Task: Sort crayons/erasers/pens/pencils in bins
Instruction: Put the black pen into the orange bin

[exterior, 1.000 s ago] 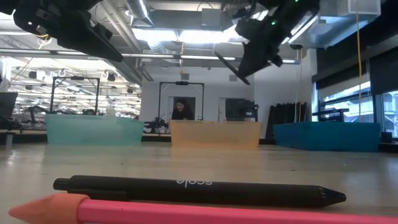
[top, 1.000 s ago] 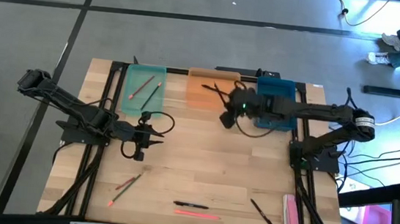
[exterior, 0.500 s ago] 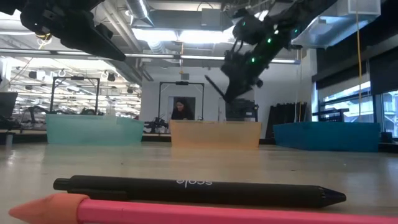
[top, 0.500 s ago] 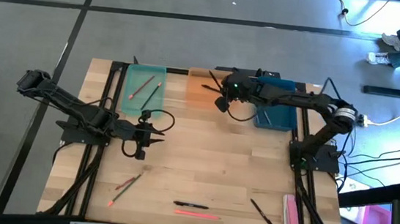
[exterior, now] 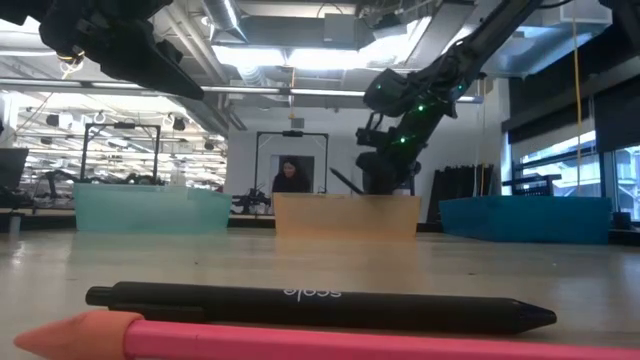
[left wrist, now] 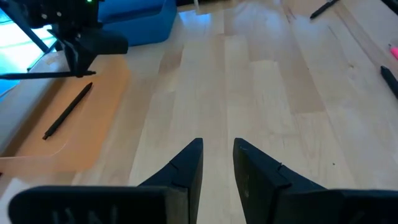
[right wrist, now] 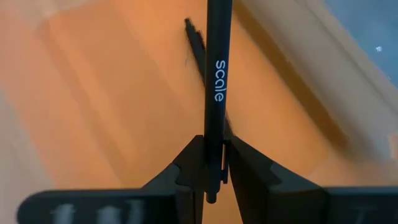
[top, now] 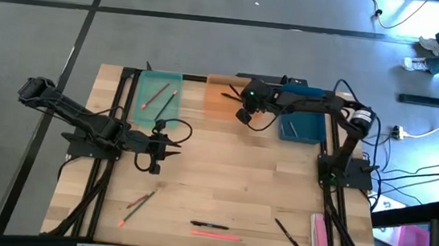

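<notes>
The right hand (right wrist: 212, 167) is pinching a black pen (right wrist: 217, 81) over the orange bin (top: 223, 101) (another pen (right wrist: 198, 45) lying inside); the left hand (left wrist: 217, 155) is hovering, narrowly parted.

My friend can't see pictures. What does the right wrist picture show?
The right tool pinches a black pen with white letters on it, held over the orange bin. Another black pen lies in the bin below it.

Right pincer (exterior: 368, 186) holding black pen (exterior: 347, 182) above orange bin (exterior: 346, 217).
</notes>
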{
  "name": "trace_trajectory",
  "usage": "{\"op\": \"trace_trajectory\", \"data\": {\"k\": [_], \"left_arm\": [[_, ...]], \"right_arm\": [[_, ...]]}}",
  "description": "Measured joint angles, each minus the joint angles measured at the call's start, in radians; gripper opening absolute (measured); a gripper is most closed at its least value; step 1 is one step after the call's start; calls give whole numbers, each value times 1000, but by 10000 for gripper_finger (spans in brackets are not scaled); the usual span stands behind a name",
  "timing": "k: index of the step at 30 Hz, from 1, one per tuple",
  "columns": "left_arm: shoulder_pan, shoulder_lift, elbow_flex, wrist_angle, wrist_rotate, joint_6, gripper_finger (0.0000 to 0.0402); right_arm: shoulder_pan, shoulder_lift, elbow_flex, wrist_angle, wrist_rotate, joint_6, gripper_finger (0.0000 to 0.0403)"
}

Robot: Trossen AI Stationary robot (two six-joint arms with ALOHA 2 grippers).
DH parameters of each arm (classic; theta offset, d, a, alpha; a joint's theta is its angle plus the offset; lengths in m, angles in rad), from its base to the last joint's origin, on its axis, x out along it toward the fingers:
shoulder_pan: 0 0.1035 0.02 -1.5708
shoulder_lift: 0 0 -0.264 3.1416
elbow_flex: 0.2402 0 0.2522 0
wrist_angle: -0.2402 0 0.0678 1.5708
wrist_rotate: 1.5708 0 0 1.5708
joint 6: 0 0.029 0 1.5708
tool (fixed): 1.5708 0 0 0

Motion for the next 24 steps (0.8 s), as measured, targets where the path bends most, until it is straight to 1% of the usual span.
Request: {"op": "trace_trajectory", "data": {"k": [9, 24], "left_arm": [[1, 0, 0, 0, 0, 0, 82], [2, 0, 0, 0, 0, 0, 82]], "right_arm": [[-5, 34, -1, 35, -27, 1, 69], [-5, 34, -1, 34, -28, -3, 74]]}}
